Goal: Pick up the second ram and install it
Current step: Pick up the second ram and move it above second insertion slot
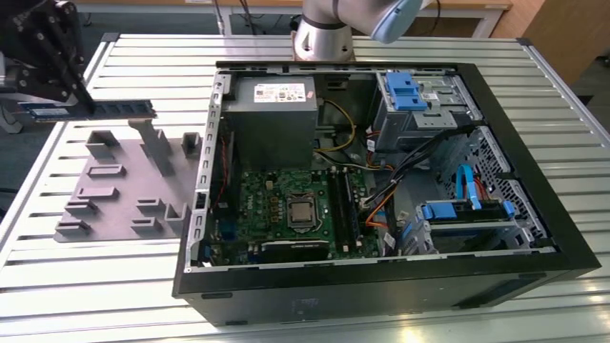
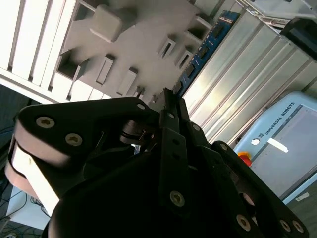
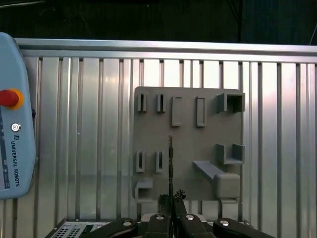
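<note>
My gripper [image 1: 81, 106] is at the exterior view's far left, above the slatted table and beyond the grey fixture plate [image 1: 105, 193]. It is shut on the second ram [image 1: 124, 109], a thin blue-green stick held level and sticking out toward the computer case. In the first wrist view the ram [image 3: 171, 158] appears edge-on as a thin dark line rising from the fingers [image 3: 163, 202] over the fixture plate [image 3: 188, 148]. The second wrist view has the ram [image 2: 208, 44] reaching out past the gripper [image 2: 171, 101]. The green motherboard [image 1: 276, 207] with its long black slots [image 1: 343, 207] lies inside the case.
The open computer case [image 1: 533, 214] takes up the middle and the exterior view's right, with a power supply [image 1: 271, 114], blue drive brackets [image 1: 405, 89] and cables inside. The arm's base [image 1: 324, 36] stands behind it. A teach pendant [image 3: 15, 124] lies on the table beside the fixture.
</note>
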Motion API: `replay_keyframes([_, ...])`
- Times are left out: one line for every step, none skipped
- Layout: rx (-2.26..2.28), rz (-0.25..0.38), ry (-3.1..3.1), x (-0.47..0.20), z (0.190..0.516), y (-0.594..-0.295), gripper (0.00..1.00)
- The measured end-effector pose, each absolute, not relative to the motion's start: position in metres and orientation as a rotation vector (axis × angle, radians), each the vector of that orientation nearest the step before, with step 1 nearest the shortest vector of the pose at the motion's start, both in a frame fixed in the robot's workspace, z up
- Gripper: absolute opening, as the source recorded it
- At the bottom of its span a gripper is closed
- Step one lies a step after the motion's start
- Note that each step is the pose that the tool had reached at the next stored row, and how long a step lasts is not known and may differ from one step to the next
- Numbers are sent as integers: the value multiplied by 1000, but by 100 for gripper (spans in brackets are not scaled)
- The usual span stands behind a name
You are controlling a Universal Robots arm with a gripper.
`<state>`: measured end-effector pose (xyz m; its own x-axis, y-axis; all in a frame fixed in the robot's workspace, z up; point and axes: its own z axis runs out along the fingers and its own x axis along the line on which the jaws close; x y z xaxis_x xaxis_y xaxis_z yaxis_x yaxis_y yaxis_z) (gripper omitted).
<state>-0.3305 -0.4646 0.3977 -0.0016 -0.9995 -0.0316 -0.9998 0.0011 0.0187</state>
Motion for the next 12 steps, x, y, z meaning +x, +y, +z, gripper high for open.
replay_keyframes([-2213, 56, 2216, -326, 398, -465, 14])
replay_keyframes([-2213, 56, 2216, -321, 398, -465, 14])
replay_keyframes([-2213, 56, 2216, -317, 398, -465, 14])
replay_keyframes([-2213, 56, 2216, -312, 398, -465, 14])
replay_keyframes([-2213, 56, 2216, -308, 398, -465, 14])
replay_keyframes([-2213, 56, 2216, -303, 398, -465, 14])
replay_keyframes([-2213, 56, 2216, -298, 398, -465, 14])
replay_keyframes([-2213, 56, 2216, -294, 398, -465, 14])
replay_keyframes([-2213, 56, 2216, -289, 398, -465, 14])
replay_keyframes([-2213, 56, 2216, -285, 398, -465, 14])
replay_keyframes([-2213, 56, 2216, -280, 398, -465, 14])
replay_keyframes([-2213, 56, 2216, -276, 398, -465, 14])
